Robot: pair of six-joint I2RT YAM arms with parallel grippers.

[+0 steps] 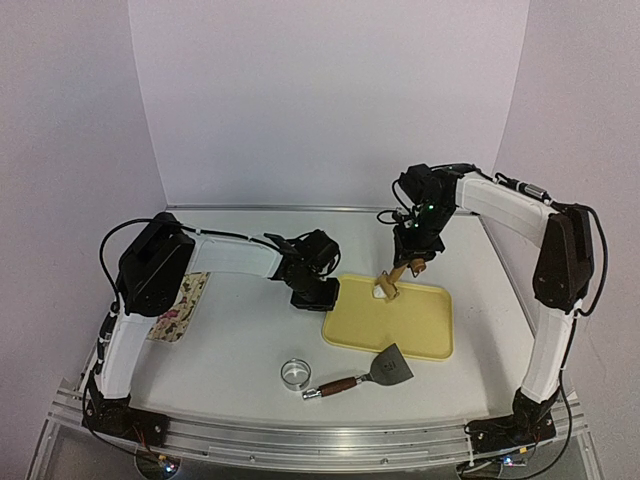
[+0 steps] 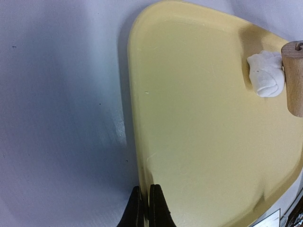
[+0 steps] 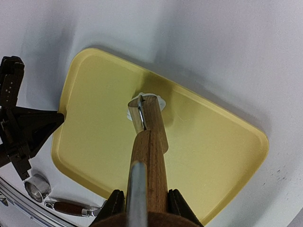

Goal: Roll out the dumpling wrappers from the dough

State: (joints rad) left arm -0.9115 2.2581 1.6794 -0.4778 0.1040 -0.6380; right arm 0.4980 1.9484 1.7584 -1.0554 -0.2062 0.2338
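Your right end effector (image 1: 418,262) is clenched around the upper part of a light wooden rolling pin (image 1: 400,278). The pin slants down and to the left over a yellow plastic tray (image 1: 415,330) with rounded corners. From the right wrist you see the pin (image 3: 149,142) running away between the two fingers (image 3: 113,204), with its far end over the dough.

The small white lump of dough (image 1: 379,292) lies on the tray near its far left part. It is crumpled and thick rather than flat. From the left wrist, the lump (image 2: 266,74) touches the end of the pin (image 2: 294,80) on the lump's right side. You cannot tell from these views how hard the pin bears down.

Your left end effector (image 1: 315,300) is clamped on the tray's left rim. Its fingertips (image 2: 144,210) sit close together with the tray's edge (image 2: 137,142) between them.

On the white surface (image 1: 240,340), a small shiny metal ring (image 1: 295,373) stands near the tray's front left corner. Just beside it lies a grey scraper with a dark wooden handle (image 1: 365,378), its blade overlapping the tray's front edge. A patterned cloth (image 1: 178,305) lies well apart at the left.
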